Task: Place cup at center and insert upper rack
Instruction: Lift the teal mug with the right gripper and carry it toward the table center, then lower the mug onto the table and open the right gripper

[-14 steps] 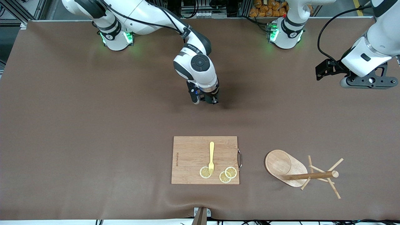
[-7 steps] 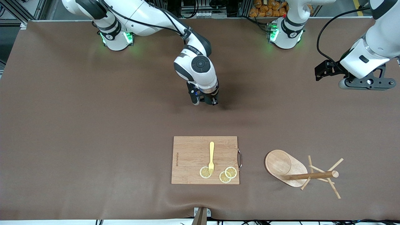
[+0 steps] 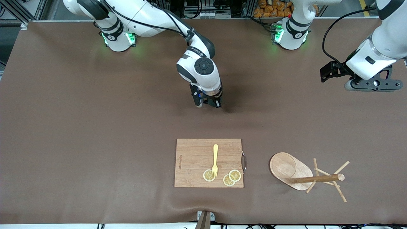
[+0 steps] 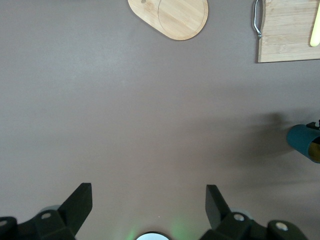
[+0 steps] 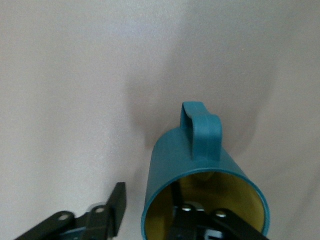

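Cup (image 5: 200,185) sits between the right hand's (image 5: 150,215) spread fingers, rim straddled.

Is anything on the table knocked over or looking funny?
No. The wooden mug tree stands upright near the left arm's end of the table, its oval base flat and its pegs sticking out sideways. The fork and lemon slices rest neatly on the cutting board.

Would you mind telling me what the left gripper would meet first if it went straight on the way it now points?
Most likely only the bare brown table. The left gripper is open and points down at it; the mug tree's base, cutting board and cup lie off that line.
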Tool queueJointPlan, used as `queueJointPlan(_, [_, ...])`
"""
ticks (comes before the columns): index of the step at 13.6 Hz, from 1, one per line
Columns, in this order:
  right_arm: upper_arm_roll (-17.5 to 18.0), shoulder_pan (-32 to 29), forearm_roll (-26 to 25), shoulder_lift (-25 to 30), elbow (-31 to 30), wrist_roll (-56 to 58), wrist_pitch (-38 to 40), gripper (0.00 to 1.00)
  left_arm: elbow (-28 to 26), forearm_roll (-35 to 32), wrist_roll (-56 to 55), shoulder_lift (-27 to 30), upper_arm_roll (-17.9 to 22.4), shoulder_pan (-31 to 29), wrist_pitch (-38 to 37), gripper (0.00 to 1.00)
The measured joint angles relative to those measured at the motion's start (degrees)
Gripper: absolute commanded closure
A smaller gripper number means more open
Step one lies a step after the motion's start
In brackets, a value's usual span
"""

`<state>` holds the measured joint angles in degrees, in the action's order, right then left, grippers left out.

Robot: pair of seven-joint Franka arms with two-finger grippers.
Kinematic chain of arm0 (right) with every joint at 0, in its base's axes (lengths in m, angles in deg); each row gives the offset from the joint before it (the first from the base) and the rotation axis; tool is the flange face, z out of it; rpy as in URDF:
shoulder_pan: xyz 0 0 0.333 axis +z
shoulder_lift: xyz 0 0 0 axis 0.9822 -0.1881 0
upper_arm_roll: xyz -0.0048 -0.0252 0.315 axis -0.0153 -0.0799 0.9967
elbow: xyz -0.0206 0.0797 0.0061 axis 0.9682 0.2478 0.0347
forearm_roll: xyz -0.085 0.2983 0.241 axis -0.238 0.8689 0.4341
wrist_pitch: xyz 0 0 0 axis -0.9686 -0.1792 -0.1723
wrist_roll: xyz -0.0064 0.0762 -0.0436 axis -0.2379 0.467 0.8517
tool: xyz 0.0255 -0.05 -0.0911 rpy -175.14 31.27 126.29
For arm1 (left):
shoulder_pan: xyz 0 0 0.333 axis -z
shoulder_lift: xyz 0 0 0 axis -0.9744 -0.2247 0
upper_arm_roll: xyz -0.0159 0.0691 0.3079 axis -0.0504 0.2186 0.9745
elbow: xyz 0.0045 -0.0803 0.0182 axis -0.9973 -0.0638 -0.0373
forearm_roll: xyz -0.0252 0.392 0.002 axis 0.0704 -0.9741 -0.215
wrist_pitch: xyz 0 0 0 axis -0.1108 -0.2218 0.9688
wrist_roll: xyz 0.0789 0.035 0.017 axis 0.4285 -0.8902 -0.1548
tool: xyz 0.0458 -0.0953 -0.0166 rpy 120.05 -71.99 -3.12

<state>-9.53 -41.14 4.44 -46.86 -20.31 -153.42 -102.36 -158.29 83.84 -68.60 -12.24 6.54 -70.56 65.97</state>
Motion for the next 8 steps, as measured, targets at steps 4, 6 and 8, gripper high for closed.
queueJointPlan(4, [-0.59,-0.47,0.01,0.0,1.84,-0.46,2.74,0.0,0.0,0.0,0.0,0.0,0.0,0.0,0.0,0.0])
queueJointPlan(6, [-0.61,-0.83,0.01,0.0,3.54,-0.48,5.68,0.0,0.0,0.0,0.0,0.0,-0.02,0.0,0.0,0.0])
queueJointPlan(8, [-0.61,-1.17,0.01,0.0,5.72,-0.49,9.63,0.0,0.0,0.0,0.0,0.0,-0.18,0.02,0.0,0.0])
